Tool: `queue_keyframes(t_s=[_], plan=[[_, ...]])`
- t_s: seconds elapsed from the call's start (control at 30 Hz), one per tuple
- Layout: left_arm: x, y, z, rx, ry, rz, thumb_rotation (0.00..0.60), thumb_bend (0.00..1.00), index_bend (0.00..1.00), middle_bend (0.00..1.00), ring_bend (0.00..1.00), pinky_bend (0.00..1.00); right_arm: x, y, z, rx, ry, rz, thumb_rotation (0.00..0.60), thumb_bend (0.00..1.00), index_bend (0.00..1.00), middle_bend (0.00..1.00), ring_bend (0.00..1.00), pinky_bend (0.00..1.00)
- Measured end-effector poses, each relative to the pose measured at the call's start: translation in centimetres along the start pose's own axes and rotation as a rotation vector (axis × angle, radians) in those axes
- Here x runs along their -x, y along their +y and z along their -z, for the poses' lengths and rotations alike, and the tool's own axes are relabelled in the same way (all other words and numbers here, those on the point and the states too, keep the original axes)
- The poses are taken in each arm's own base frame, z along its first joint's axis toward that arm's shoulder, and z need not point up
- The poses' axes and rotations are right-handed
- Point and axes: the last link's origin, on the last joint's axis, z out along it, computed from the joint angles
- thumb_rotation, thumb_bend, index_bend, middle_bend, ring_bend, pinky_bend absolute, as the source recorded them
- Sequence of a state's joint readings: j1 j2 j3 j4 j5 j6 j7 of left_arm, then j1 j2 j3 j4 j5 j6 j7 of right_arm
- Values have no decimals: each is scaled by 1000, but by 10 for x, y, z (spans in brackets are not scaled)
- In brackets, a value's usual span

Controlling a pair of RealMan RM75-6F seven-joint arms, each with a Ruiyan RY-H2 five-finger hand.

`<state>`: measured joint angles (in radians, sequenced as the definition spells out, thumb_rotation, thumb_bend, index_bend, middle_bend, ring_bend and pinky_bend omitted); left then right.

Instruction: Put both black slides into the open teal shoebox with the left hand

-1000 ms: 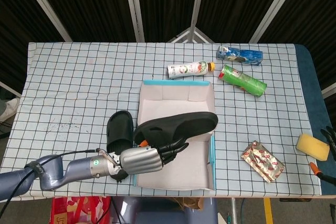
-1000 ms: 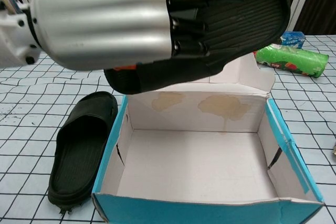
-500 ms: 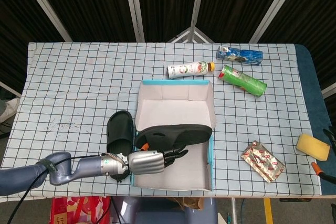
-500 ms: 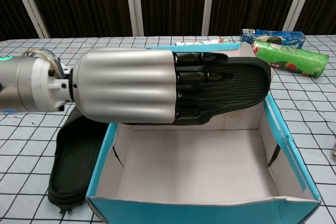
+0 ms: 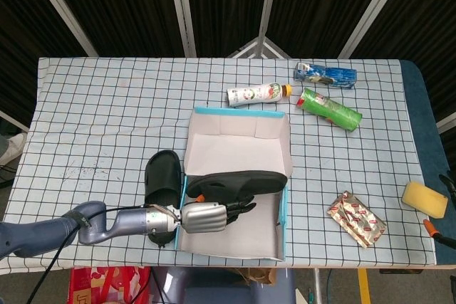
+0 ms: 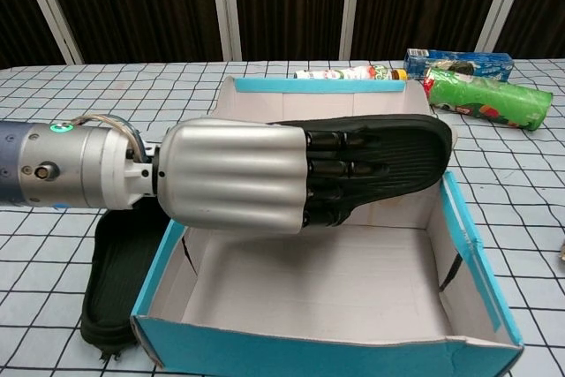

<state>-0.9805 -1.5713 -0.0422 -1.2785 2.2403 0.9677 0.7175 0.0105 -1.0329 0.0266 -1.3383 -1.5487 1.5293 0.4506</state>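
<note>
chest view shows the left hand point(image 6: 238, 174) gripping one black slide point(image 6: 388, 152), sole up, fingers flat across it, level over the open teal shoebox point(image 6: 459, 236), probably so it drops in flat; head view shows the second slide point(image 5: 162, 176), partly hidden by the arm, on the table touching the box's left wall.

We see the shoebox point(image 5: 239, 137) low in the middle of the frame, on the table point(image 5: 107, 105). One slide point(image 5: 239, 182) lies across the box's opening, held there by the left hand point(image 5: 206, 217), which reaches in from the lower left. The other slide point(image 5: 161, 175) lies on the table just left of the box. Behind the box lies a bottle point(image 5: 255, 94); to its right, a carton point(image 5: 325, 73) and a tube point(image 5: 329, 107). At lower right lie a packet point(image 5: 356, 218) and a sponge point(image 5: 424, 198).
</note>
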Motion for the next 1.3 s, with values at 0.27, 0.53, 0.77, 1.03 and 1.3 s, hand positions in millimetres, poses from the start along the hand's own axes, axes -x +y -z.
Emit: queue_keyframes(t_s=[0.27,0.53,0.77,1.03,1.3], plan=[[0,11,3,35,5,20,600,290,449,453,3,0,0,-1,0,-2,0,1,600,311,66,19,0,0],[2,13,8,46,-30,49,600,295,447,455,3,0,0,-2,1,-2,4,2,600,311,66,20,0,0],[5,18,7,70,-67,60,600,295,437,454,4,0,1,-2,0,-2,0,3,600,311,66,19,0,0],[4,28,-2,88,-58,64,600,295,436,453,4,0,0,-1,0,2,2,2,600,311,66,20,0,0],[7,28,-4,73,-70,62,600,285,257,290,0,0,-1,0,1,2,6,-1,600,311,66,20,0,0]])
